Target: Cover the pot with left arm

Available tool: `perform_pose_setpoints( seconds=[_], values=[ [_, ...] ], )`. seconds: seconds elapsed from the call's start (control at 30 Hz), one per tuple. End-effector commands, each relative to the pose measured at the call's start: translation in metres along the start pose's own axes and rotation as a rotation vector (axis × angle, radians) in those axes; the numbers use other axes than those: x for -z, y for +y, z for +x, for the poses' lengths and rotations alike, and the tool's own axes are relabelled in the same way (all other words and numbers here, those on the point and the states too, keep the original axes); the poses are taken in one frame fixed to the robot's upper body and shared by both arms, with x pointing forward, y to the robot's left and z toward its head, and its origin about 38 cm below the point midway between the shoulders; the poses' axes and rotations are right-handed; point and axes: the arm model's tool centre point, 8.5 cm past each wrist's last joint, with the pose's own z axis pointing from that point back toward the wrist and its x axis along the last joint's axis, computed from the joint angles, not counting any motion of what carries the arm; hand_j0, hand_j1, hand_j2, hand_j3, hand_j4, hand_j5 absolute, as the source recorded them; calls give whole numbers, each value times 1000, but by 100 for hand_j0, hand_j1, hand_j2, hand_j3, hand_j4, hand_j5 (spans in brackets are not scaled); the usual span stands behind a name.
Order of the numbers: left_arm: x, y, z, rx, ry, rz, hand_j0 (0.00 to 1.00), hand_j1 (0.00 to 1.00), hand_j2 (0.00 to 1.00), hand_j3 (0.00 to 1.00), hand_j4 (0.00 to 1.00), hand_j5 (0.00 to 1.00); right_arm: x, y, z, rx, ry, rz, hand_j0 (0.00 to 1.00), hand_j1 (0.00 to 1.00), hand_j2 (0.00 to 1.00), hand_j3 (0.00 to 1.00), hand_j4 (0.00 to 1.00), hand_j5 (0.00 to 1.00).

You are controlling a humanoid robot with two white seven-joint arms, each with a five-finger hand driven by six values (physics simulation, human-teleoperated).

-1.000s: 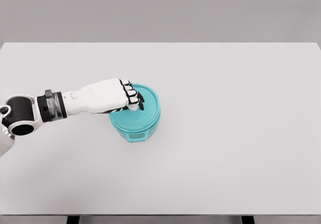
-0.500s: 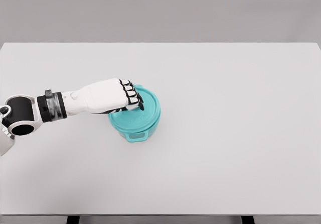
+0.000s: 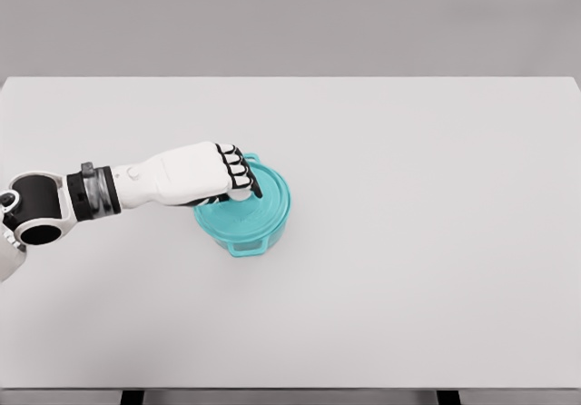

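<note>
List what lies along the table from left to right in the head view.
Left arm's black elbow joint → dark wrist band → left hand, fingers curled over the lid → teal lid sitting on the teal pot → bare white table out to the right edge.

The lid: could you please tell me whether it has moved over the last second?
Yes. The lid, gripped by the left robot hand, has dropped slightly and shifted left, judged against the table's far edge, and now sits on the pot.

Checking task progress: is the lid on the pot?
On: the teal lid covers the pot, left hand curled on its knob.
</note>
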Motion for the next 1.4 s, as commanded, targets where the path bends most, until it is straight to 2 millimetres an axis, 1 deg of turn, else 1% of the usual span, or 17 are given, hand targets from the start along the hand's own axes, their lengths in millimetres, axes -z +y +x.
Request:
perform_pose_setpoints(
  seconds=[0.0, 0.1, 0.17, 0.67, 0.9, 0.93, 0.97, 1.03, 1.1, 1.17, 1.23, 1.27, 1.3, 1.33, 1.37],
  values=[
    [0, 1, 0, -5, 1, 4, 72, 72, 72, 72, 72, 72, 0, 0, 0, 0, 0, 0, 100, 100, 100, 100, 100, 100],
    [0, 1, 0, -4, 1, 4, 72, 72, 72, 72, 72, 72, 0, 0, -1, 0, 1, 1, 100, 100, 100, 100, 100, 100],
    [-1, 0, 0, -5, 2, 2, 75, 75, 75, 75, 75, 75, 0, 0, 0, 0, 0, 0, 100, 100, 100, 100, 100, 100],
    [-5, 4, -3, 0, 11, 7, 76, 76, 76, 76, 76, 76, 0, 0, 0, 0, 0, 0, 100, 100, 100, 100, 100, 100],
    [-4, 11, -3, 6, 6, 24, 81, 81, 81, 81, 81, 81, 0, 0, -1, 0, 1, 1, 100, 100, 100, 100, 100, 100],
    [-6, 15, -5, 12, 13, 31, 81, 81, 81, 81, 81, 81, 0, 0, 0, 0, 0, 0, 100, 100, 100, 100, 100, 100],
    [-7, 16, -6, 15, 17, 35, 84, 84, 84, 84, 84, 84, 0, 0, 0, 0, 0, 0, 100, 100, 100, 100, 100, 100],
    [-10, 18, -8, 20, 25, 35, 85, 85, 85, 85, 85, 85, 0, 0, 0, 0, 0, 0, 100, 100, 100, 100, 100, 100],
    [-17, 24, -13, 34, 45, 40, 91, 91, 91, 91, 91, 91, 0, 0, -1, 0, 1, 1, 100, 100, 100, 100, 100, 100],
    [-29, 32, -22, 53, 78, 46, 98, 98, 98, 98, 98, 98, 0, 0, -1, 0, 1, 1, 100, 100, 100, 100, 100, 100],
    [-48, 42, -34, 82, 128, 44, 100, 100, 100, 100, 100, 100, 0, 0, 0, 0, 0, 0, 100, 100, 100, 100, 100, 100],
    [-63, 49, -42, 102, 165, 40, 100, 100, 100, 100, 100, 100, 0, 0, 0, 0, 0, 0, 100, 100, 100, 100, 100, 100],
    [-73, 54, -47, 115, 191, 38, 100, 100, 100, 100, 100, 100, 0, 0, 0, 0, 0, 0, 100, 100, 100, 100, 100, 100],
    [-90, 65, -57, 136, 236, 43, 100, 100, 100, 100, 100, 100, 0, 0, 0, 0, 0, 0, 100, 100, 100, 100, 100, 100],
    [-101, 62, -62, 111, 267, 47, 100, 100, 100, 100, 100, 100, 0, 0, 0, 0, 0, 0, 100, 100, 100, 100, 100, 100]
  ],
)
